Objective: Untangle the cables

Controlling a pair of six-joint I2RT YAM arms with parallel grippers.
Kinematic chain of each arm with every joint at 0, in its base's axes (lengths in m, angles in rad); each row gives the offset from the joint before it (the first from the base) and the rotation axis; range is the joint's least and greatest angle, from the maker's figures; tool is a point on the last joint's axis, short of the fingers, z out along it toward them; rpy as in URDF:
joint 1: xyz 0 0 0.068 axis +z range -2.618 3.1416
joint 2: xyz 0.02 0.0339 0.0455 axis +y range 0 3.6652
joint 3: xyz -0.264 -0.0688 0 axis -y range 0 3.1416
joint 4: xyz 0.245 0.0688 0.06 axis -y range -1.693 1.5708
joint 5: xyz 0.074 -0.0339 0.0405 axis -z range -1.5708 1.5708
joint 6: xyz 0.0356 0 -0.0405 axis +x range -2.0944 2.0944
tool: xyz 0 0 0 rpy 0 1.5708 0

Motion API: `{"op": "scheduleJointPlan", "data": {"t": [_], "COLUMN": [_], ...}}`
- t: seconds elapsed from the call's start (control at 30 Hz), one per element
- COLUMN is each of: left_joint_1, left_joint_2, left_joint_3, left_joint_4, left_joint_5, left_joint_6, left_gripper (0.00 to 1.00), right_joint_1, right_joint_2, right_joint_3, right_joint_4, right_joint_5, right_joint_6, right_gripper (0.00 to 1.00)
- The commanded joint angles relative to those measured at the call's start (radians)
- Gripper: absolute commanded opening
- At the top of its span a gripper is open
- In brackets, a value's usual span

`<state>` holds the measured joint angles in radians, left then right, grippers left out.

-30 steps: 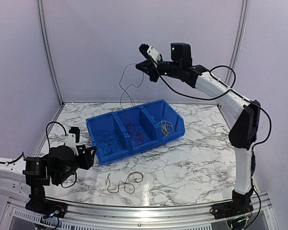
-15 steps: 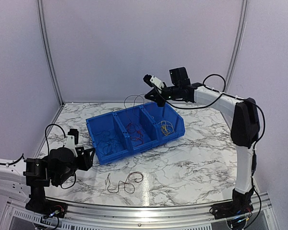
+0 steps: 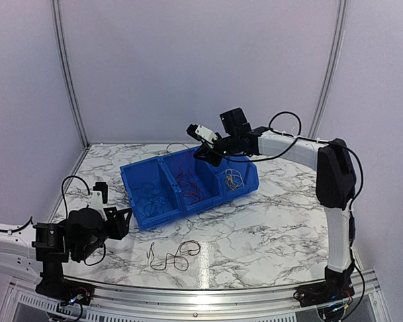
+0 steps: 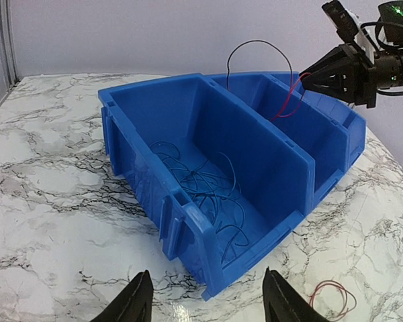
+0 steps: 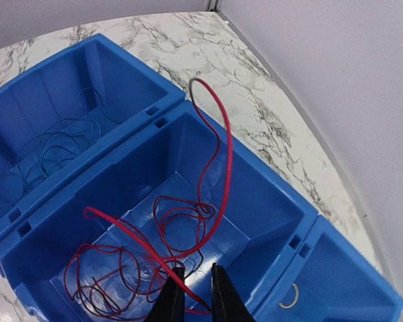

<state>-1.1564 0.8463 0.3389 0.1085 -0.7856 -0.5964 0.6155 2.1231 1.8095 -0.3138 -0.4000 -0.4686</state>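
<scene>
The right hand (image 5: 195,282) is held low over the middle part of the blue bin (image 5: 277,196). A red cable (image 5: 226,168) is seen between its nearly closed fingers, but whether it is gripped cannot be told. From there the cable is arched up tall, then bent back down into a loopy pile in that middle part. Blue cables (image 4: 208,194) are piled in the next part. The left hand (image 4: 208,300) is partly open, with nothing in it, near the bin, low over the counter (image 4: 47,168).

Robot lab cell: bare white panels (image 3: 188,67), aluminium frame (image 3: 66,74), marble-patterned tabletop (image 3: 269,228).
</scene>
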Motion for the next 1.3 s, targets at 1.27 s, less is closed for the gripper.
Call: {"op": "scheduleJointPlan", "data": {"t": [1.27], "left_joint_1": [-0.029], "left_joint_2": [0.406], "left_joint_3": [0.012], "left_joint_4": [0.073], "left_joint_5": [0.545], "left_joint_6": [-0.172], "left_gripper": [0.39], "right_joint_1": [0.251], "right_joint_2": [-0.378], "right_joint_3": [-0.753], "right_joint_4": [-0.003], "right_joint_5": [-0.222], "right_joint_6": [-0.199], "right_gripper": [0.53]}}
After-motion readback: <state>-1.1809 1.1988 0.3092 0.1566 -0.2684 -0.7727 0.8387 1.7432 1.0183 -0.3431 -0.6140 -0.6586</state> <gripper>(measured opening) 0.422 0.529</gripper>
